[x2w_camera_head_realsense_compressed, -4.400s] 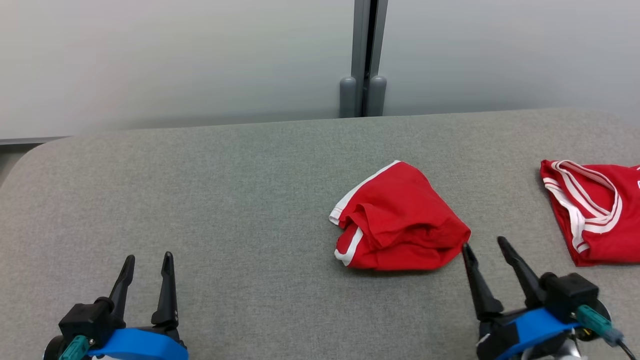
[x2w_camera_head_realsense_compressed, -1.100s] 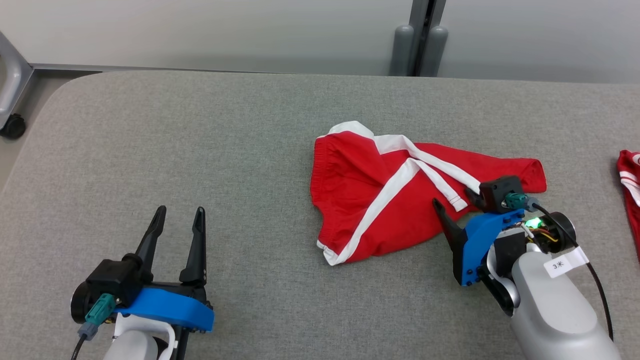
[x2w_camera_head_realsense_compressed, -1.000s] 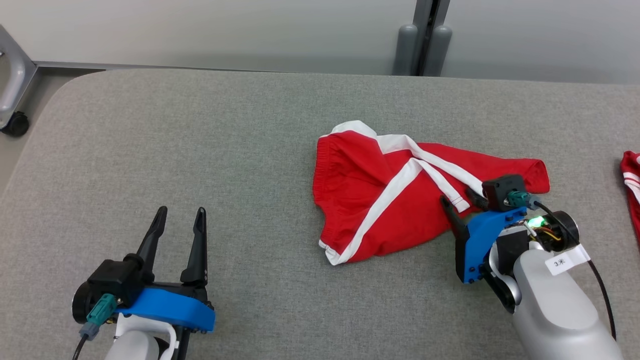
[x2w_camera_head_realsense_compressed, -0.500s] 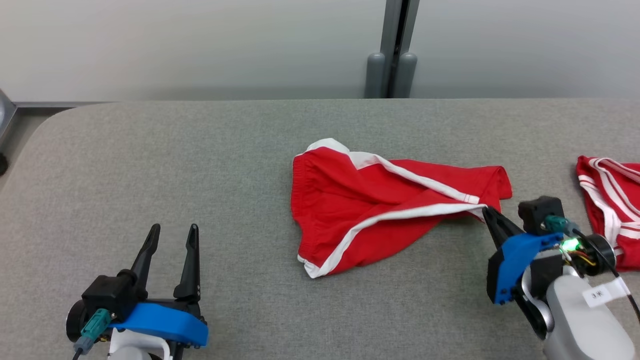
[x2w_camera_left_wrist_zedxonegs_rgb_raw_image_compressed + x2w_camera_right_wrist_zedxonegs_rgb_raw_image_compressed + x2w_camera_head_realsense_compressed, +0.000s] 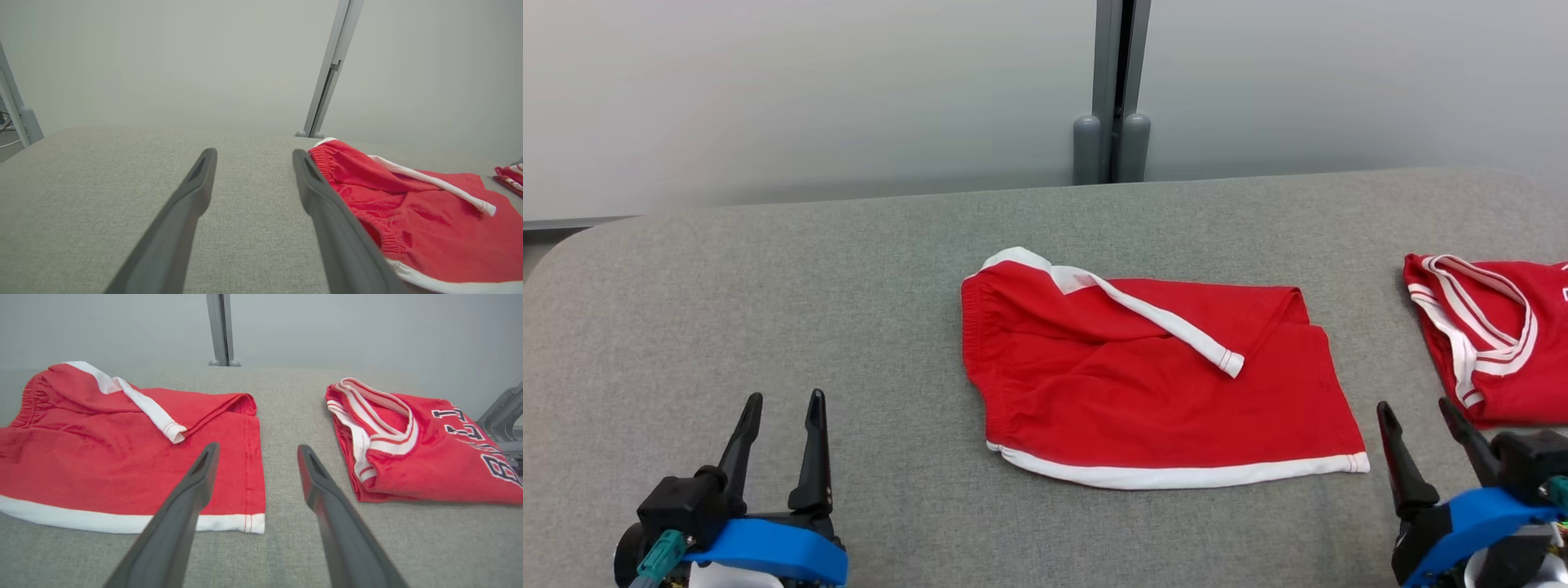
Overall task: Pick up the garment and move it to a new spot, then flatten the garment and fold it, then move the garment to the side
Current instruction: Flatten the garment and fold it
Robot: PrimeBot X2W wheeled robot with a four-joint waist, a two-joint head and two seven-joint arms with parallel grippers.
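Head view: right gripper lets go, shorts left spread but not yet flat

Half a second ago the right gripper was pinched on the corner of the white hem, drawing it out toward the robot's right. Now it has released the cloth and pulled back toward the near right edge, its fingers standing apart with nothing between them, just clear of the hem corner. The left gripper has not joined in: it hovers at the near left, fingers spread and empty, well apart from the cloth.

The red shorts lie in the middle of the grey padded table, waistband toward the robot's left and hem to the right. The near half is now smooth, with its white hem running straight along the near edge. The far half is still disordered: a white-trimmed flap lies folded diagonally across the top, and the far right corner is turned under.

So the move to a new spot looks done and flattening is partway. The next pull should probably take that flap back toward the far edge before any fold. A folded red jersey lies near on the right, apart from the shorts, and needs to be left alone.
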